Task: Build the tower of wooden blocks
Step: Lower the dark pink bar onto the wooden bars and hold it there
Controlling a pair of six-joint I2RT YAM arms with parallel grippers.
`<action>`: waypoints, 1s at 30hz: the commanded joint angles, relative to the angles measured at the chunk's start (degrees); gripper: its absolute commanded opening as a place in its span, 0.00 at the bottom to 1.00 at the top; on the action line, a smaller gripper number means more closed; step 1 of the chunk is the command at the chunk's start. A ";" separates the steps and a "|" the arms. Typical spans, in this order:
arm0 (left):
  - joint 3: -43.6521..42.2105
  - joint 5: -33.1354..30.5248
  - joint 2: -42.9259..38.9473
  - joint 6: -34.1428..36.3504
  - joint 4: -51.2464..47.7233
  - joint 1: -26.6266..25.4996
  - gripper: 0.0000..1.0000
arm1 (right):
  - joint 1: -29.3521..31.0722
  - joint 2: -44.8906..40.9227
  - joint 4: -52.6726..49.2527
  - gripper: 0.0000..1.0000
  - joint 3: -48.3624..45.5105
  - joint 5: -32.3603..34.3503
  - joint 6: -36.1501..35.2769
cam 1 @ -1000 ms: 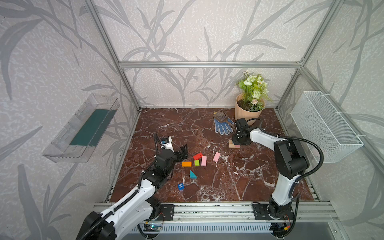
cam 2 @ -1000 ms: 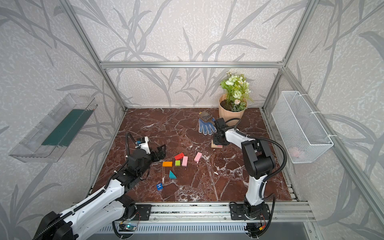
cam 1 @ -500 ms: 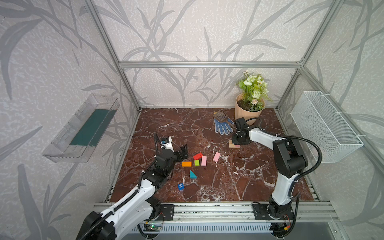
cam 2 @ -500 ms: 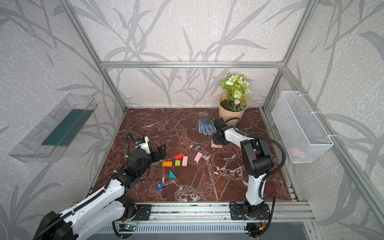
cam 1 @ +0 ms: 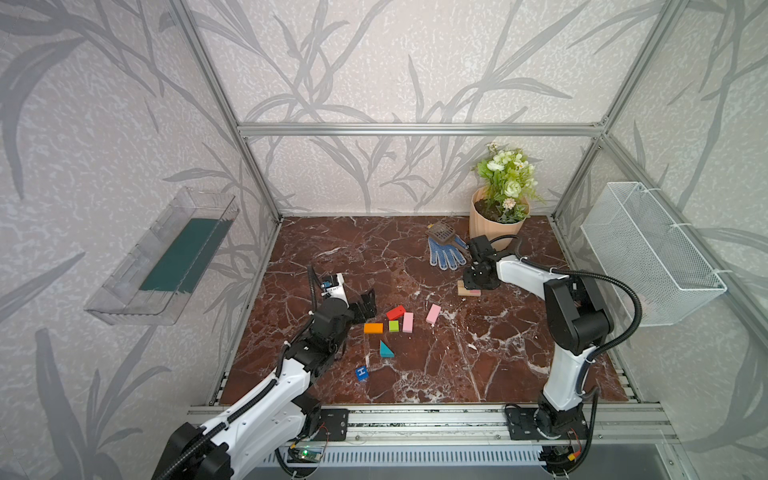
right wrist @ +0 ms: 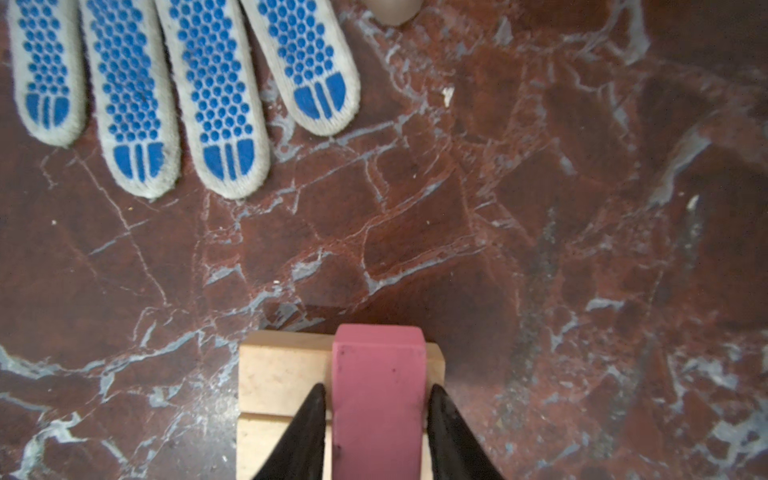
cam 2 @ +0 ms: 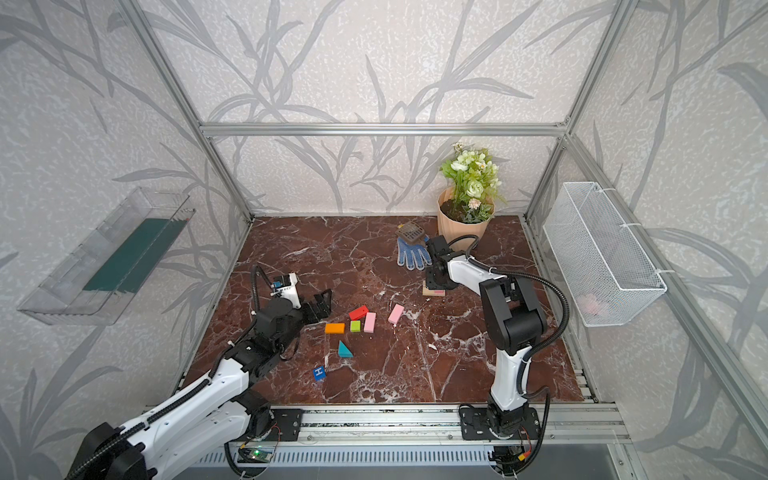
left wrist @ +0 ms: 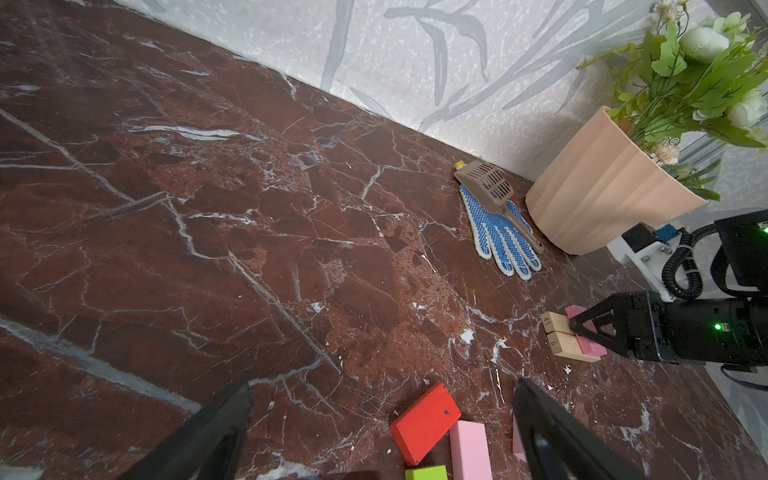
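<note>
Two tan bars [right wrist: 282,374] lie side by side on the marble floor, and a pink block [right wrist: 378,395] rests across them as the low tower [cam 1: 468,289]. My right gripper [right wrist: 377,386] straddles that pink block, open, with thin gaps on both sides. The loose wood blocks lie mid-floor: red [cam 1: 395,312], orange [cam 1: 373,328], lime [cam 1: 393,326], two pink [cam 1: 408,322] [cam 1: 433,313], a teal wedge [cam 1: 385,350] and a blue "H" cube [cam 1: 362,372]. My left gripper [left wrist: 382,384] hovers wide open and empty, just left of the red block [left wrist: 424,422].
A peach flowerpot [cam 1: 494,224] stands at the back right. A blue-dotted glove [cam 1: 445,251] and a brown scoop [cam 1: 440,232] lie just behind the tower. A wire basket [cam 1: 648,249] hangs on the right wall, a clear tray [cam 1: 166,257] on the left.
My right gripper's jaws have parted slightly from the pink block on the tan bars. The left arm and the loose blocks have not moved.
</note>
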 commanded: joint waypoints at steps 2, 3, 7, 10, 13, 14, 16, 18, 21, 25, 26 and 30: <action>2.22 -0.46 0.27 -0.03 1.16 0.31 0.99 | 0.40 0.27 -1.16 0.42 0.64 0.66 -0.07; 2.28 -0.50 0.33 0.01 1.10 0.39 0.99 | 0.49 0.11 -1.02 0.42 0.46 0.68 -0.11; 2.29 -0.46 0.42 -0.04 1.11 0.31 0.99 | 0.75 -0.66 -0.19 0.40 -0.43 0.77 -0.42; 2.31 -0.55 0.52 -0.05 1.12 0.34 0.99 | 0.83 -1.18 0.29 0.38 -0.92 0.77 -0.52; 2.37 -0.49 0.63 0.03 1.13 0.33 0.99 | 0.91 -1.30 0.30 0.37 -1.02 0.94 -0.42; 2.30 -0.46 0.67 0.00 1.11 0.31 0.99 | 0.91 -1.26 0.24 0.37 -1.11 0.94 -0.37; 2.39 -0.52 0.61 -0.04 1.10 0.31 0.99 | 0.91 -1.46 0.34 0.37 -1.28 1.03 -0.33; 2.32 -0.47 0.62 -0.04 1.11 0.31 0.99 | 0.88 -1.75 0.53 0.37 -1.59 1.03 -0.26; 2.35 -0.51 0.62 0.03 1.11 0.31 0.99 | 1.02 -2.27 0.84 0.37 -2.17 1.02 -0.17; 2.36 -0.47 0.71 -0.01 1.16 0.31 0.99 | 1.08 -3.29 1.54 0.37 -3.40 1.00 0.01; 2.30 -0.49 0.72 -0.05 1.14 0.31 0.99 | 1.10 -3.48 1.81 0.37 -3.61 1.03 0.07; 2.45 -0.28 0.85 -0.12 1.20 0.35 0.99 | 1.10 -3.18 1.50 0.36 -3.30 1.20 0.07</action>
